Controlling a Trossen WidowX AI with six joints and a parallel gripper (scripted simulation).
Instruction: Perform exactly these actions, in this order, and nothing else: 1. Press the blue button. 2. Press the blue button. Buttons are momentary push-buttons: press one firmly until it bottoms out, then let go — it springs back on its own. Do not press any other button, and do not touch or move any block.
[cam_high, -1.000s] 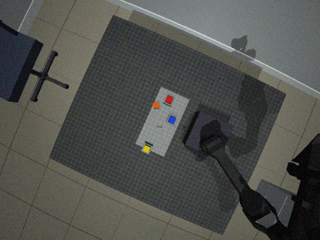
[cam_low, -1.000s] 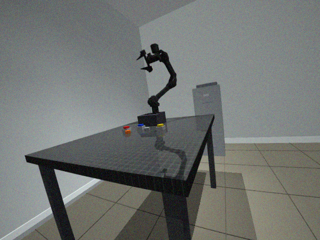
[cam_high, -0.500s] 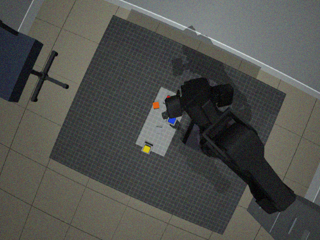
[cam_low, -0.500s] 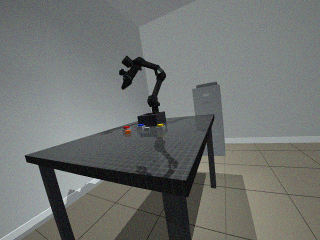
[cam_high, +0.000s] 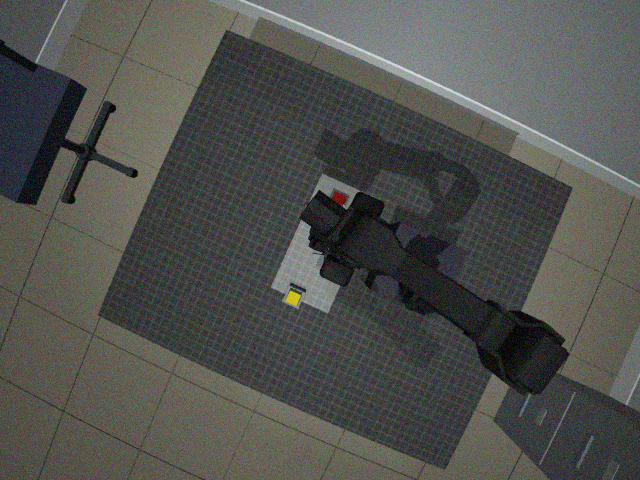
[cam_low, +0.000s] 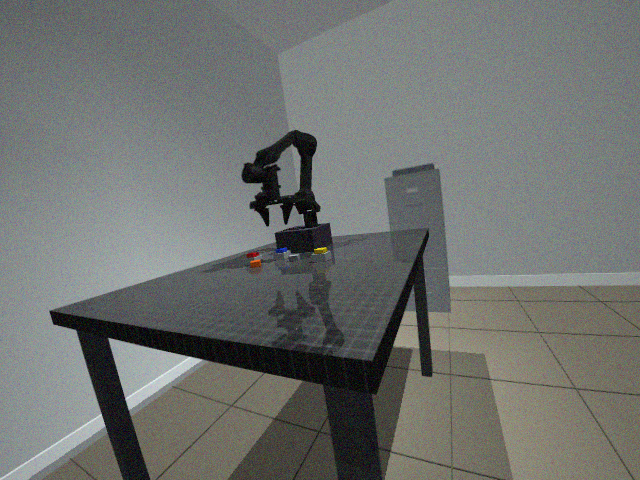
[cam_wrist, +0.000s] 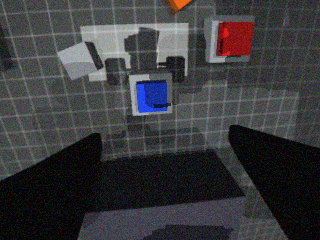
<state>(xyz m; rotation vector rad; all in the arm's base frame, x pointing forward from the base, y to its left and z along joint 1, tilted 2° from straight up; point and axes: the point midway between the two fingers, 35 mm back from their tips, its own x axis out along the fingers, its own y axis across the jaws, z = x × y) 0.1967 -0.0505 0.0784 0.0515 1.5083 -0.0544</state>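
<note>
Three views, listed in order.

Top view: dark arm (cam_high: 423, 281) reaches across the gridded desk (cam_high: 217, 217) and covers most of a pale grey panel (cam_high: 302, 263). Red button (cam_high: 338, 197) shows at the panel's far end, yellow button (cam_high: 293, 298) at its near end. A sliver of orange (cam_high: 306, 206) shows at the wrist's edge. Blue button hidden under the arm here. Off the desk: a dark blue chair seat, a chair base (cam_high: 90, 152), a grey filing cabinet (cam_high: 573, 428).

Exterior view: arm folded over its dark base block (cam_low: 303, 237), gripper (cam_low: 276, 212) pointing down, well above the desk surface, its fingers (cam_low: 265, 213) spread wide with nothing between them. Below, in a row on the desk: red button (cam_low: 252, 254), orange block (cam_low: 255, 262), blue button (cam_low: 281, 250), yellow button (cam_low: 320, 250).

Wrist view: blue button (cam_wrist: 152, 96) in a grey housing, lying centred between the two dark fingers at the lower corners and apart from both. Red button (cam_wrist: 235, 39) upper right. Orange block (cam_wrist: 180, 4) at the top edge. One small grey block (cam_wrist: 76, 60), tilted, at the panel's left end.
</note>
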